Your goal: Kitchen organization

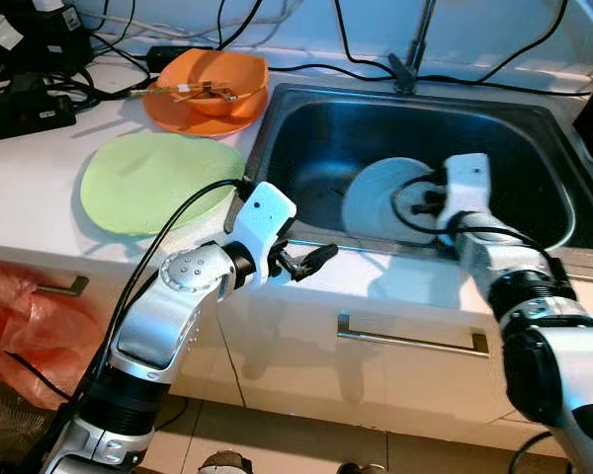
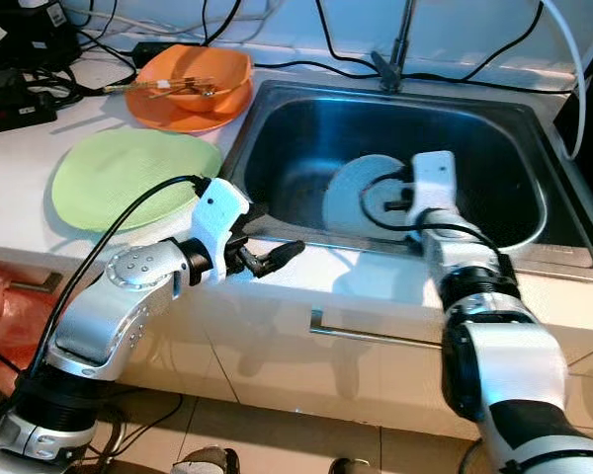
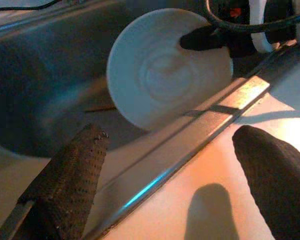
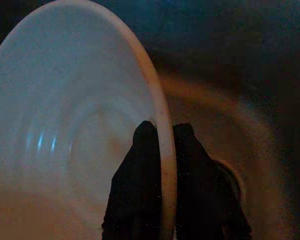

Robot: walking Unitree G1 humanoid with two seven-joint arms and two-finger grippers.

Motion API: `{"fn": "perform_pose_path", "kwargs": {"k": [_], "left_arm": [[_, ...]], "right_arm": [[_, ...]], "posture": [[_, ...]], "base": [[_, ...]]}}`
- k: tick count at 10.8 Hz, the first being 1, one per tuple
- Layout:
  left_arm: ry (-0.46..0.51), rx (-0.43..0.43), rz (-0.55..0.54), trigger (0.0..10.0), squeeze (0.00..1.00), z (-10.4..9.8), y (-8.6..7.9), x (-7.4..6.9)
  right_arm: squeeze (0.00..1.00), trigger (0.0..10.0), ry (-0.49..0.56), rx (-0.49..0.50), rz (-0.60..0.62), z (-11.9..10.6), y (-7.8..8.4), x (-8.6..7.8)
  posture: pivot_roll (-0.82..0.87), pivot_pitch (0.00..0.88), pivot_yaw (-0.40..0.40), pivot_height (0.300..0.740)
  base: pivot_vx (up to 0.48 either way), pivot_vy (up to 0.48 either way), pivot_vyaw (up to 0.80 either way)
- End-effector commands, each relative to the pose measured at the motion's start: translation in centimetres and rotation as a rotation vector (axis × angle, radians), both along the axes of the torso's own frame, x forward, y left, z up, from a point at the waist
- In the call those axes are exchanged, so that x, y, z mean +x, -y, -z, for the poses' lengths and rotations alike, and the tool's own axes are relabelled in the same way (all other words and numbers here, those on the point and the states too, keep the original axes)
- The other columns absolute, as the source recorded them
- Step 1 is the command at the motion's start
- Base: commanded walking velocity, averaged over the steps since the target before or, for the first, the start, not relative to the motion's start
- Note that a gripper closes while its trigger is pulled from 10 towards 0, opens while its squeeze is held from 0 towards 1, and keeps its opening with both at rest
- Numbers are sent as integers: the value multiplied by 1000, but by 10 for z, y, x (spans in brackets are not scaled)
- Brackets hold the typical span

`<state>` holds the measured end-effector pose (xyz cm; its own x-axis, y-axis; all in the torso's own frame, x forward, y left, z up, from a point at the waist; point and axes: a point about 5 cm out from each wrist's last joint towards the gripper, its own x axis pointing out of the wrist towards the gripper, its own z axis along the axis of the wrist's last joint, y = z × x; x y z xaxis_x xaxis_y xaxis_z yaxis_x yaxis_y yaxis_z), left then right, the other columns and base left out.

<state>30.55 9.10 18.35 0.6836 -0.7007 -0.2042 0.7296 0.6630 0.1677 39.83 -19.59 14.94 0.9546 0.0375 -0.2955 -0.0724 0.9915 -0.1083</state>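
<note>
I am holding the right gripper [image 4: 162, 150] down inside the steel sink [image 1: 316, 128], and its two black fingers are pinching the rim of a white plate [image 1: 381, 202] between them. The right wrist view is giving me what the head cameras cannot: one finger on each face of the rim, closed tight on it, with the plate's ringed face spreading away from the fingertips. From the head views I am only seeing the plate as a pale disc beside the right wrist, tilted up off the sink floor.

My left gripper [image 1: 306, 262] is hovering over the front lip of the sink, just outside the basin, with its fingers [image 3: 70, 180] spread wide and nothing between them. The left wrist view is looking past those fingers across the bright steel edge to the same plate, with the right gripper's dark fingertip on its far rim.

Beyond the left gripper on the white counter [image 1: 40, 188] are lying a green plate [image 1: 153, 178] and, farther off, an orange bowl [image 1: 212, 84] stacked on an orange plate.
</note>
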Motion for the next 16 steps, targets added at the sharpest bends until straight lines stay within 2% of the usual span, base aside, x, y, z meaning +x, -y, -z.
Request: {"fn": "perform_pose_path", "kwargs": {"k": [1, 2, 7, 10, 11, 12, 13, 14, 15, 16], "left_arm": [[11, 12, 12, 10000, 259, -3, 1, -2], [16, 11, -3, 10000, 106, -4, -1, 0], [21, 7, -40, 10000, 82, -5, -7, 3], [95, -14, -150, 10000, 90, -15, -16, 9], [195, -17, -247, 10000, 902, -28, -26, 16], [260, -39, -352, 10000, 1000, -38, -39, 20], [322, -75, -491, 10000, 1000, -45, -55, 24], [357, -80, -557, 10000, 1000, -47, -63, 24], [427, -115, -727, 10000, 1000, -54, -86, 23], [462, -133, -802, 10000, 1000, -57, -96, 22]], "right_arm": [[145, 10000, -55, -1, -26, 13, -5, -4], [1000, 10000, -70, -20, -55, 17, -10, -5], [1000, 10000, -68, -11, -68, 20, -7, -7], [1000, 10000, 43, 27, -41, 1, -11, 0], [1000, 10000, 129, 123, -63, -12, -20, 4], [1000, 10000, 172, 209, -76, -20, -27, 6], [1000, 10000, 196, 295, -108, -25, -35, 5], [1000, 10000, 202, 320, -131, -25, -39, 4], [1000, 10000, 232, 347, -176, -23, -44, -2], [1000, 10000, 239, 369, -202, -21, -47, -7]], "posture": [[235, 97, 18, 740], [235, 97, 18, 740], [221, 91, 8, 740], [212, 89, -2, 740], [200, 91, -10, 740], [196, 90, -13, 740], [193, 89, -18, 740], [189, 89, -22, 740], [189, 89, -27, 740], [189, 89, -27, 740]], "base": [[0, 0, 0], [0, 0, 0], [0, 0, 0], [0, 0, 0], [0, 0, 0], [0, 0, 0], [0, 0, 0], [0, 0, 0], [0, 0, 0], [0, 0, 0]]}}
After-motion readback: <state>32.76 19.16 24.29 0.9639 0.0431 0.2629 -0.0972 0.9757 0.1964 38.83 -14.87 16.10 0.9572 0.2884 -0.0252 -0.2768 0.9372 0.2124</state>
